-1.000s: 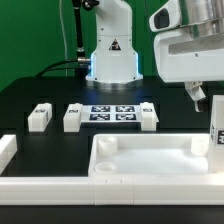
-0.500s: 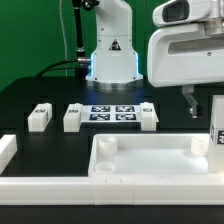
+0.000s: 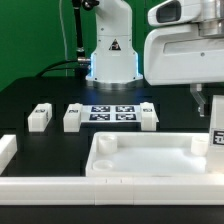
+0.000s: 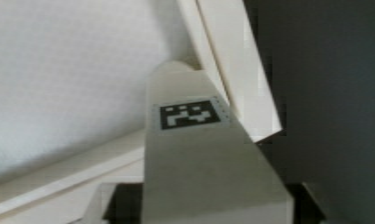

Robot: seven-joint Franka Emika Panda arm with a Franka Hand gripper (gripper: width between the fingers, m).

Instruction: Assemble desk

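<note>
The jaws pinch a white tagged leg (image 4: pixel 202 165), held upright at the right end of the desk top (image 3: pixel 150 160), on the exterior view's right. Three more legs (image 3: pixel 73 117) lie on the black table (image 3: pixel 30 95), flanking the marker board (image 3: pixel 112 112).

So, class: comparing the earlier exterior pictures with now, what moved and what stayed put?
The arm's white wrist shifted slightly toward the exterior view's left, and the fingers closed, seemingly taking a grip on the leg at the right edge. The desk top turned slightly; the three loose legs and the marker board stayed put.
</note>
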